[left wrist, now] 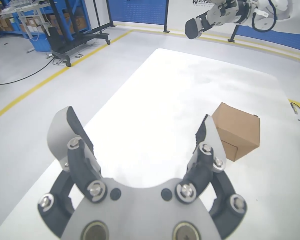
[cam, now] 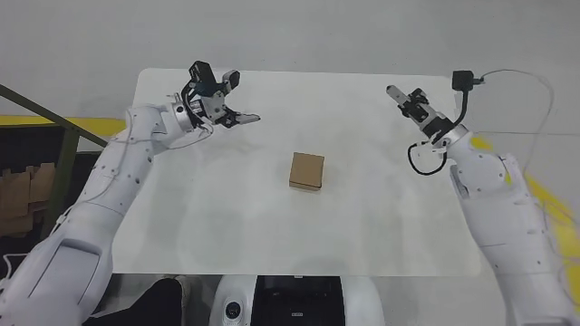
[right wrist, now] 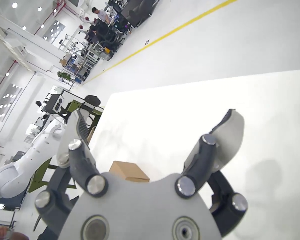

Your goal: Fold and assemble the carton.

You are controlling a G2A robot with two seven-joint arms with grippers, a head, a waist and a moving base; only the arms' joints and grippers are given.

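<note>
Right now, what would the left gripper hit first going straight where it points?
Likely nothing on the table; the carton lies just beside the line of the left gripper; depth is unclear.

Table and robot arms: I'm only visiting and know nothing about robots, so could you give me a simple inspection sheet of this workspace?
Surface: white table, bare apart from one box.
Job's things: brown carton, box-shaped, near the table's middle, touching neither gripper.
Clutter: nothing seen.
Grippers: left gripper open, holding nothing, above the table with the carton off to one side; right gripper open, holding nothing, over the opposite side.
Cables: black cable loop at the right arm's wrist, off the carton.
Surroundings: pale floor with a yellow line; blue racks beyond.
</note>
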